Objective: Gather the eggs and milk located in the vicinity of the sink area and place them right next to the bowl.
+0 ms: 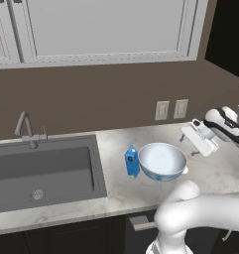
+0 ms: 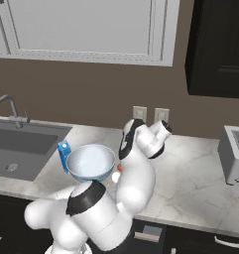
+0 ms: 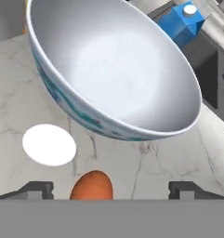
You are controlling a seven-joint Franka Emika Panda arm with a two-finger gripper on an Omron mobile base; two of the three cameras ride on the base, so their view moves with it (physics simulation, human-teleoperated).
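Glossy white arm point(image 2: 133, 183) of rounded, bulbous segments, with black bands at the joints. Flat white pincer point(image 1: 199, 137) body; its two small fingertips point(image 3: 39, 189) are dark grey.

A home kitchen: a marble countertop point(image 1: 215, 173) with the sink point(image 1: 41, 171) at nine o'clock, white cabinets point(image 1: 101, 30) overhead, a toaster point(image 2: 235, 154) at three o'clock.

Even soft light, faint shadows, sharp render

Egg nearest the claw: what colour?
Orange-brown egg; hand view shows it best, beside a white one.
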